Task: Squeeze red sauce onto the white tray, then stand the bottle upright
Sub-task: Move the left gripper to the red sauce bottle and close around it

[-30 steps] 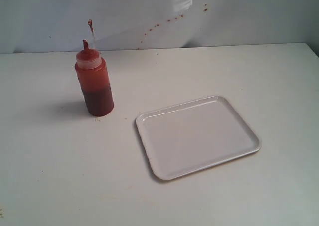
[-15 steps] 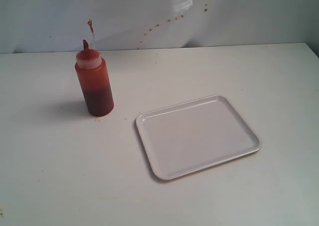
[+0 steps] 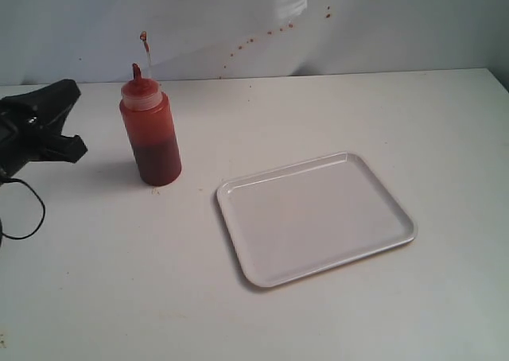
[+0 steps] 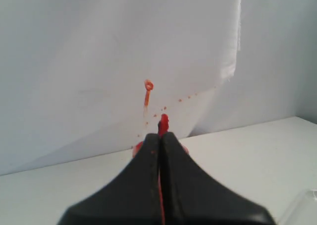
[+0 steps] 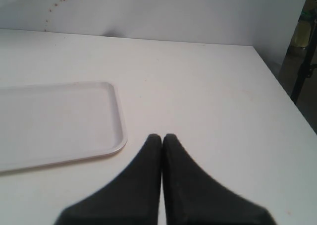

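The bottle (image 3: pixel 151 134) stands upright on the table at back left, its red nozzle up and the tethered tip cap (image 3: pixel 144 36) hanging above it. To its right lies the white tray (image 3: pixel 314 218), flat, with no red sauce showing on it. My left gripper (image 3: pixel 76 148) reaches in from the left edge, a short gap from the bottle. In the left wrist view this gripper (image 4: pixel 160 136) is shut and empty, and the bottle's nozzle (image 4: pixel 163 122) and tip cap show above it. My right gripper (image 5: pixel 162 137) is shut and empty, beside a corner of the tray (image 5: pixel 54 121).
Small red specks (image 3: pixel 262 36) dot the white backdrop behind the table. A black cable (image 3: pixel 24 218) hangs in a loop from the left arm. The table's right edge (image 5: pixel 285 96) drops off beyond the right gripper.
My left gripper has come into the exterior view from the left edge, toward the bottle. Bottle and tray have not moved.
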Robot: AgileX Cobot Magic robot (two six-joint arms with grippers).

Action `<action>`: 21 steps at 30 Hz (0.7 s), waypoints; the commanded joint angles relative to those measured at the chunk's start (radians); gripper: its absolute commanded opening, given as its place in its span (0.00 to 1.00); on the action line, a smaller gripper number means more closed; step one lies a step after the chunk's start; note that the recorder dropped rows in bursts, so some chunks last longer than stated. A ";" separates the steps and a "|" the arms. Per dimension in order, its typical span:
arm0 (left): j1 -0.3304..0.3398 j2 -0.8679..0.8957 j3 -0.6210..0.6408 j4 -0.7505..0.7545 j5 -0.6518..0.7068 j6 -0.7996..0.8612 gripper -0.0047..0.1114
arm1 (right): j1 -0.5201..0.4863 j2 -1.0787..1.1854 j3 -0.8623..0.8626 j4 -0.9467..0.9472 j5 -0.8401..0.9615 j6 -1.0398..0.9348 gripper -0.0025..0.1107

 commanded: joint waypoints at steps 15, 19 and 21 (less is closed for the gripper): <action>-0.005 0.127 -0.088 0.140 -0.020 0.006 0.04 | 0.003 -0.006 0.004 0.003 -0.001 0.000 0.02; -0.005 0.127 -0.088 0.167 -0.020 0.006 0.04 | 0.003 -0.006 0.004 0.003 -0.001 0.000 0.02; -0.005 0.127 -0.088 0.170 -0.020 0.006 0.04 | 0.003 -0.006 0.004 0.003 -0.001 0.000 0.02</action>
